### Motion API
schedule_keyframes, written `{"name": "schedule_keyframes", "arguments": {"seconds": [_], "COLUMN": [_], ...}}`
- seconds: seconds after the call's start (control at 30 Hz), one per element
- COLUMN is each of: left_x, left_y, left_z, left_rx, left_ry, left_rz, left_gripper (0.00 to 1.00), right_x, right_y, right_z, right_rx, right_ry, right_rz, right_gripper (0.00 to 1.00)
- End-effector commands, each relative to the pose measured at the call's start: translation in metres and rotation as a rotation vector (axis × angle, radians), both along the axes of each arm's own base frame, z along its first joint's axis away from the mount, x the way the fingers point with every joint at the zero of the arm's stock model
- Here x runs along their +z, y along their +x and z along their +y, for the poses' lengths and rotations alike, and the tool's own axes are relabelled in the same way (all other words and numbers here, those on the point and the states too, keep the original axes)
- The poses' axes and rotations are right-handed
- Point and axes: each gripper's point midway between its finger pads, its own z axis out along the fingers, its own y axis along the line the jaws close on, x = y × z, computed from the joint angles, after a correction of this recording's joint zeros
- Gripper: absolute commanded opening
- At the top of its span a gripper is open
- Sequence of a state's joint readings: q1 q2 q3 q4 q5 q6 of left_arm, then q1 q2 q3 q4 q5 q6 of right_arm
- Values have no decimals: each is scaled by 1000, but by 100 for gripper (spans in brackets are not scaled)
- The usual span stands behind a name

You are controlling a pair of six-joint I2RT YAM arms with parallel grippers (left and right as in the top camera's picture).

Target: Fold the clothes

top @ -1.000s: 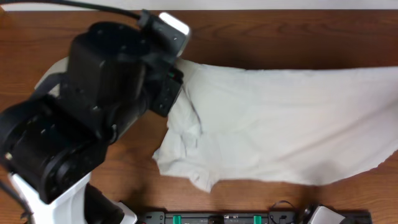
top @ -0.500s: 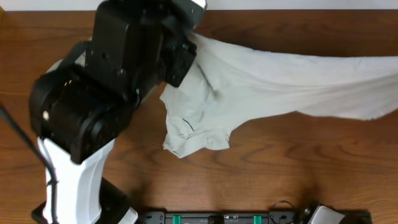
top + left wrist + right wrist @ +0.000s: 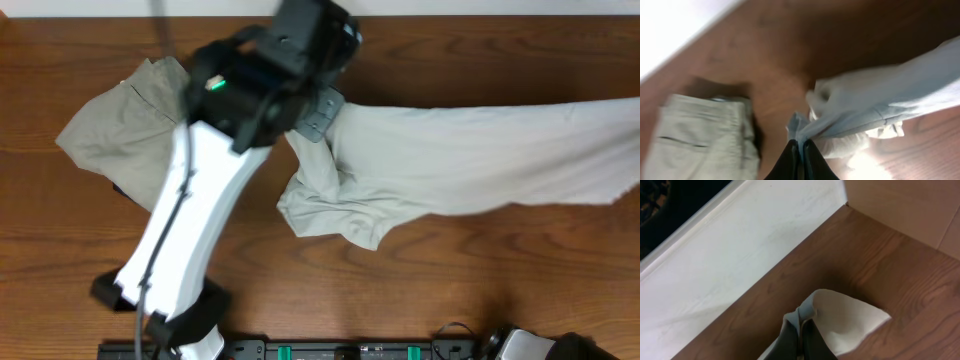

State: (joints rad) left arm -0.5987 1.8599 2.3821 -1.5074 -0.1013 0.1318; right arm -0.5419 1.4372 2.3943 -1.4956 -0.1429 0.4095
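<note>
The clothes, a pale off-white T-shirt [image 3: 470, 160], hang stretched across the table from the upper middle to the right edge, with a bunched sleeve drooping at the left end. My left gripper [image 3: 322, 112] is shut on that left end; the left wrist view shows its fingers [image 3: 801, 145] pinching a fold of the shirt [image 3: 880, 105]. My right gripper [image 3: 801, 327] lies outside the overhead view. In its own wrist view it is shut on a corner of the shirt [image 3: 845, 317], held above the wood.
Khaki trousers [image 3: 120, 125] lie crumpled at the far left, close beside the left arm, and show in the left wrist view too [image 3: 700, 135]. A black bar [image 3: 360, 350] runs along the table's front edge. A white strip [image 3: 740, 245] borders the far edge.
The left arm has swung right and toward the far edge, still holding the shirt. The shirt has drawn into a narrower, tauter band, and the trousers now show at the left.
</note>
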Motion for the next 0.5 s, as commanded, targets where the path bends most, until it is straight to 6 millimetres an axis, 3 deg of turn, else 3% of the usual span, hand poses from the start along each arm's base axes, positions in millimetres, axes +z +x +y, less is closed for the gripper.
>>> {"name": "schedule_keyframes", "arguments": {"seconds": [0.0, 0.13, 0.27, 0.47], "left_x": [-34, -60, -68, -69], "left_y": [0, 5, 6, 8], "left_z": [-10, -14, -15, -8], "left_rx": [3, 7, 7, 24], "left_ry": [-13, 5, 13, 17], "left_rz": [104, 136, 148, 156], "left_gripper": [6, 6, 10, 35], "right_x": [5, 2, 1, 1], "right_y": [-4, -8, -9, -13], "right_z": [-2, -9, -9, -18], "right_rx": [1, -37, -38, -88], "right_ry": [-31, -52, -50, -75], "right_rz": [-8, 18, 21, 37], "right_gripper": [1, 1, 1, 1]}}
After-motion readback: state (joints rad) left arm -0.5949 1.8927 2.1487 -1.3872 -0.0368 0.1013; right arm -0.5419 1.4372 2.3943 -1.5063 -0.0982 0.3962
